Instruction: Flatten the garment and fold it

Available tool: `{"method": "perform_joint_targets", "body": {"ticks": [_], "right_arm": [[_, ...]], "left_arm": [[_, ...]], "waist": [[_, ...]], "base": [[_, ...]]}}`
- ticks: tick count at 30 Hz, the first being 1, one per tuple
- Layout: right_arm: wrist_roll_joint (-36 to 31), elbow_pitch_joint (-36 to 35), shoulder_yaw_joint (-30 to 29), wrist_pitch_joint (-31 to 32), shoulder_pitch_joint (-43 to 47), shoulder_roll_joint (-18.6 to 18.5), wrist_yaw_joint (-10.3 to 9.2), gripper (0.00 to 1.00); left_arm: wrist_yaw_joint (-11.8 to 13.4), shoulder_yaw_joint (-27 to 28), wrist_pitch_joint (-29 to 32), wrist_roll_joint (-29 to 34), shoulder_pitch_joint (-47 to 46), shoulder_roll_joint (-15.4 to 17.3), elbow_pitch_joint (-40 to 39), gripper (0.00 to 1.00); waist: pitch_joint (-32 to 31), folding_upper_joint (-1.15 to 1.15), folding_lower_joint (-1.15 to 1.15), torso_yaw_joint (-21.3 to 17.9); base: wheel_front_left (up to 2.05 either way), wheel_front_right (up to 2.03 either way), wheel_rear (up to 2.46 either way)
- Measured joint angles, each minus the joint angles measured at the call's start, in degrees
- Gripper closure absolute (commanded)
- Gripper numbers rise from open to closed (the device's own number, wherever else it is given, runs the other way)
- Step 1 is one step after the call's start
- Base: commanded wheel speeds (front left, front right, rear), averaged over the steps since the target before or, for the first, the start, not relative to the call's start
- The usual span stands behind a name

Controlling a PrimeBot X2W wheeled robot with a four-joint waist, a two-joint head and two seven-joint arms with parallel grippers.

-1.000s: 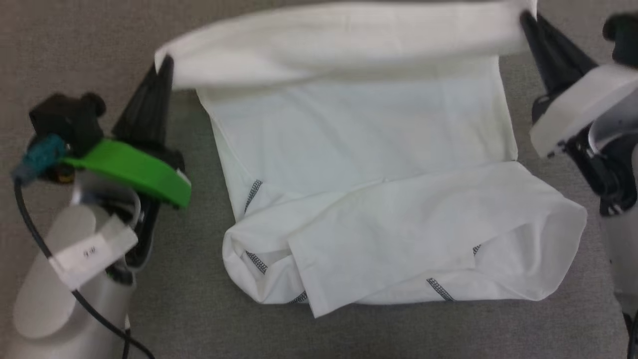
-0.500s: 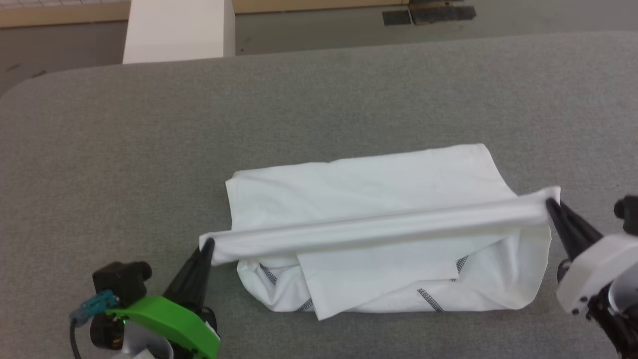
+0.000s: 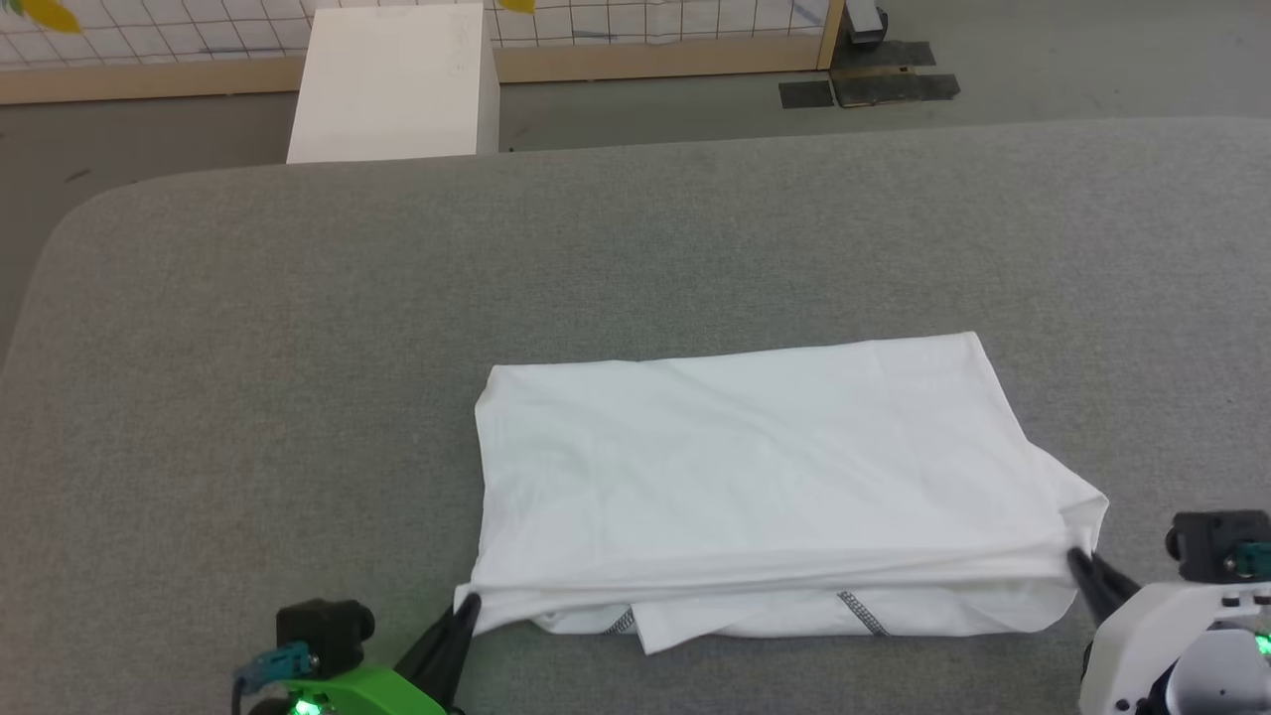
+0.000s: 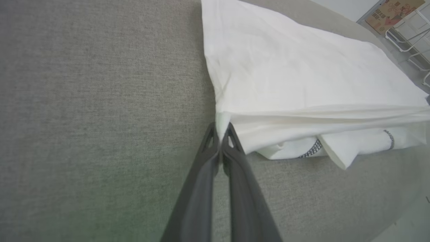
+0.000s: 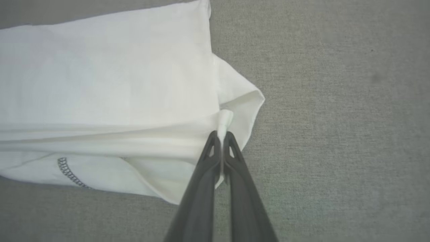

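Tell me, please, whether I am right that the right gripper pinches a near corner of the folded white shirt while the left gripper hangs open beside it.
Not quite: the left gripper is shut too, its fingers pinching the garment's other near corner, as the left wrist view shows. The right gripper does pinch its corner.

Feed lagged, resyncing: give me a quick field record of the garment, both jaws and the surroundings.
garment: white, folded over into a rough rectangle on the grey table
near edge: lower layers with dotted stitching peek out
left jaws: shut on the top layer's near-left corner
right jaws: shut on its near-right corner
beyond table: white box past the far edge
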Motion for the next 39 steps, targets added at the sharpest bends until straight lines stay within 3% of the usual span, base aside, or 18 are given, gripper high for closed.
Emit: {"method": "perform_joint_targets", "body": {"ticks": [1,2,3,9,15,26,34,39], "right_arm": [[-0.3,1.1,0.0,0.0,0.0,0.2,0.0,0.79],[-0.7,2.3,0.1,0.0,0.1,0.3,0.0,0.57],[-1.0,3.5,0.0,0.0,0.2,0.5,0.0,0.0],[-1.6,4.5,-2.1,0.8,1.4,2.4,-0.01,0.0],[0.5,0.4,-5.8,0.5,2.3,4.7,-0.01,0.0],[6.1,-5.6,-11.2,0.9,1.7,6.7,-0.02,0.0],[13.1,2.7,-12.9,3.4,-7.3,7.3,-0.02,0.0],[13.1,10.6,-13.6,6.7,-12.7,5.6,-0.02,0.0]], "left_arm": [[0.0,-0.1,0.0,0.0,0.0,-0.3,0.7,0.41],[0.0,-0.5,0.0,0.1,0.0,-0.5,1.4,0.05],[0.0,-0.9,0.2,0.1,0.0,-0.7,2.2,0.0],[0.0,-1.2,-0.2,0.0,0.1,-1.1,4.3,0.0],[0.3,0.8,-5.1,0.3,0.4,-1.2,3.4,0.0],[3.8,5.8,-13.5,4.9,0.1,-1.3,0.8,0.0],[4.7,12.5,-14.2,11.7,-4.8,-5.0,-0.7,0.0],[4.5,17.0,-14.4,15.9,-6.5,-8.6,-0.9,0.0]], "waist": [[-0.1,0.0,0.0,0.0],[-0.3,0.0,0.0,0.0],[-0.4,0.0,0.0,0.1],[-1.4,0.0,0.0,0.6],[-3.0,0.0,0.0,1.2],[-5.7,0.0,0.0,2.0],[-5.1,0.0,0.0,2.2],[-4.1,0.0,0.0,2.7]], "base": [[0.0,0.0,0.0],[0.0,0.0,0.0],[0.0,0.0,0.0],[0.0,0.0,0.0],[0.0,0.0,0.0],[0.0,0.0,0.0],[0.0,0.0,0.0],[0.0,0.0,0.0]]}}
